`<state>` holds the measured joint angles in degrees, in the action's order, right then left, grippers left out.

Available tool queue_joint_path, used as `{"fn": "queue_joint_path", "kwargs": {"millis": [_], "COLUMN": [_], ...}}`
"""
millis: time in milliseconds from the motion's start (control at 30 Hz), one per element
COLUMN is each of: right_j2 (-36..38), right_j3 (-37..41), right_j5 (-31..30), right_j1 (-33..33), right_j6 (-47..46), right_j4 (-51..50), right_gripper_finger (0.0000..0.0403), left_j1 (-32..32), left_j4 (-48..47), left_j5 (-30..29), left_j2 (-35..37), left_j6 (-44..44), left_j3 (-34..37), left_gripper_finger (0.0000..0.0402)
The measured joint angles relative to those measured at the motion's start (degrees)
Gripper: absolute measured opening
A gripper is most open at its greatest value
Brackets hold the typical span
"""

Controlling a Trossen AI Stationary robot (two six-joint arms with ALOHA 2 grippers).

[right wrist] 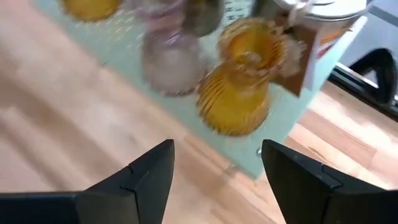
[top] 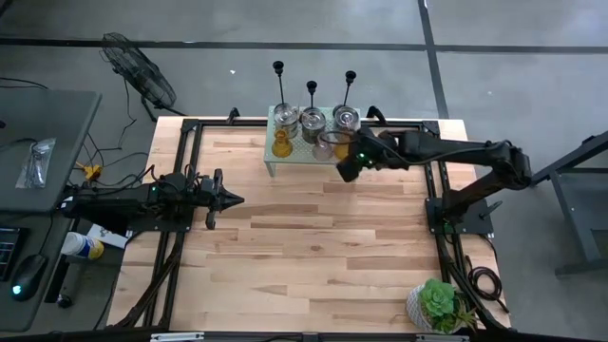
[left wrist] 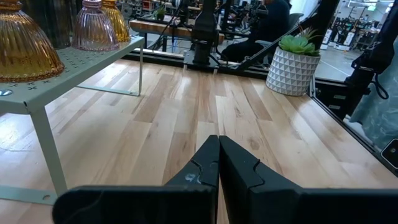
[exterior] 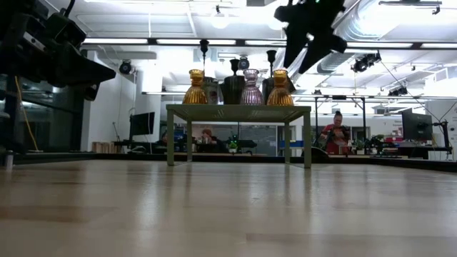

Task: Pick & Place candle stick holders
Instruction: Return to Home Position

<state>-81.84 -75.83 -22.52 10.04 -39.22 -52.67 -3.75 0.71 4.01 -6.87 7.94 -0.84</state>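
Ribbed amber glass holder [right wrist: 239, 87] on perforated shelf [left wrist: 81, 62] | right gripper [right wrist: 216, 148] agape, empty | left gripper [left wrist: 219, 140] closed, empty

Just ahead of the black right gripper [right wrist: 216, 146], an amber ribbed candle holder [right wrist: 239, 93] and a pale purple ribbed glass holder [right wrist: 169, 65] sit on a mint-green perforated shelf [right wrist: 118, 46]. Beyond them stand silver-lidded canisters with black-knobbed rods. The table [top: 313, 237] is blond wood planks.

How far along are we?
Done: three black-knobbed canisters, two orange glass holders and a purple holder stand on the shelf. In hand: nothing; right gripper open and empty by the shelf, left gripper shut over the table. Left: probably only bringing the right arm home.
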Motion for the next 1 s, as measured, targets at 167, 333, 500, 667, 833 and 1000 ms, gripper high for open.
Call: {"fn": "queue_joint_path", "kwargs": {"millis": [167,333,500,667,833,1000], "right_j2": [4.35,11.91,19.28,26.58,33.61,39.51], "right_j3": [3.32,15.50,25.27,33.75,43.89,53.84], "right_j5": [4.45,6.30,6.38,8.24,12.55,12.70], "right_j1": [-3.70,-8.51,-11.87,-15.38,-18.51,-20.55], "right_j6": [5.81,9.30,8.52,0.12,5.01,13.14], "right_j4": [1.50,12.24,19.32,25.97,37.50,49.50], "right_gripper_finger": [0.0235,0.0235,0.0235,0.0235,0.0235,0.0227], "left_j1": [0.01,0.02,0.02,0.00,0.00,0.01], "left_j4": [0.00,0.00,0.00,0.00,0.00,0.00], "left_j5": [0.00,0.00,0.00,0.00,0.00,0.00], "left_j2": [0.00,-0.02,-0.02,0.00,0.00,-0.02], "left_j6": [0.00,0.00,0.00,0.00,0.00,0.00], "left_j3": [0.00,0.00,0.00,0.00,0.00,0.00], "left_gripper_finger": [0.0000,0.0000,0.0000,0.0000,0.0000,0.0000]}}
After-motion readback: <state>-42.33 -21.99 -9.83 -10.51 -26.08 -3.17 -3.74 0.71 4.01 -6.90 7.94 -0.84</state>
